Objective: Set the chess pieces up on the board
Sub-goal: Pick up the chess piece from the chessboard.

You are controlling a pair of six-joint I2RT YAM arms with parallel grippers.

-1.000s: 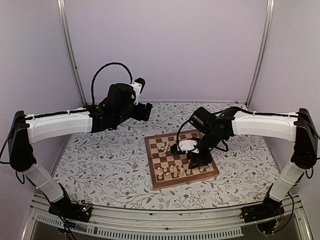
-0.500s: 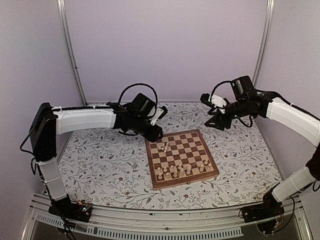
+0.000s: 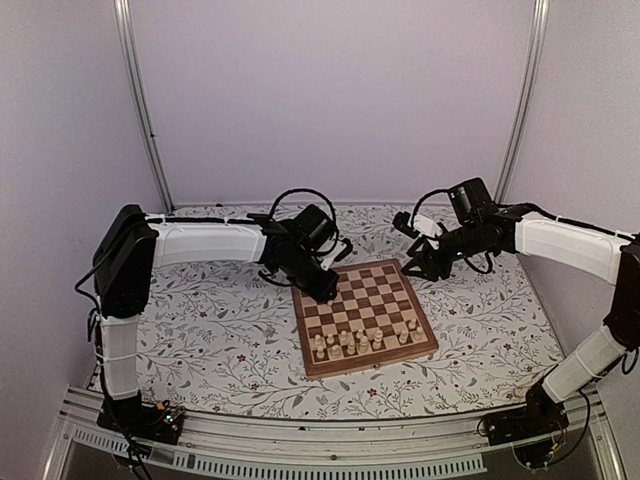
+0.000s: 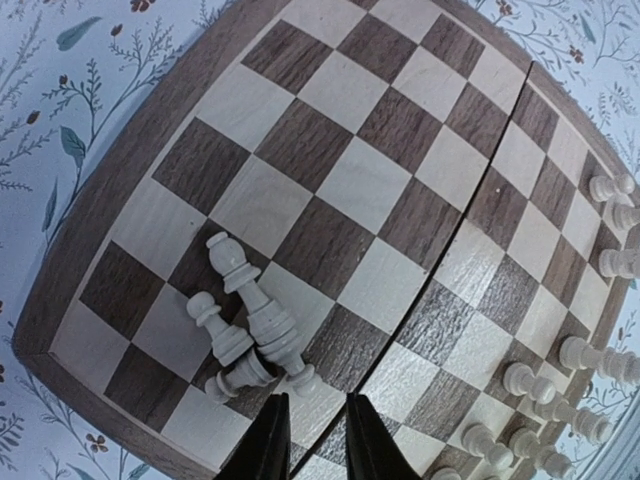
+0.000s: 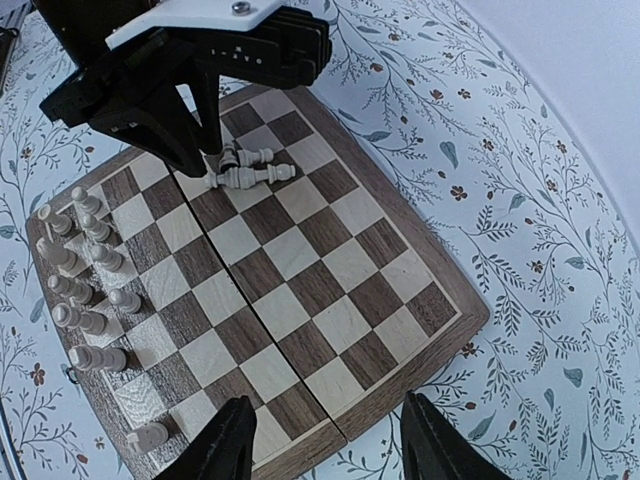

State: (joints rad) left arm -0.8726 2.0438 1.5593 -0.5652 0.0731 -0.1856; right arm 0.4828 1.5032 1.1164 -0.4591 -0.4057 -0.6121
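The board [image 3: 372, 300] lies on the floral tabletop. Several cream chess pieces [image 3: 360, 340] stand along its near edge. Three pieces [image 4: 245, 320] lie toppled in a heap on the far-left squares; they also show in the right wrist view [image 5: 245, 170]. My left gripper [image 4: 312, 425] hangs just over that heap [image 3: 325, 290], its jaws a narrow gap apart with only board showing between them. One toppled piece's end lies just ahead of the left fingertip. My right gripper [image 5: 325, 440] stands half open and empty above the board's far-right corner [image 3: 412, 265].
Standing pieces [image 5: 85, 270] line one board edge in two ranks. The board's folding seam [image 4: 470, 230] runs across its middle. Floral tabletop [image 3: 220, 330] surrounds the board, with purple walls and metal posts behind.
The left arm swung down to the board's far-left corner and its jaws narrowed from wide open. The right arm left the board's middle, went to the far right, then dipped toward the corner.
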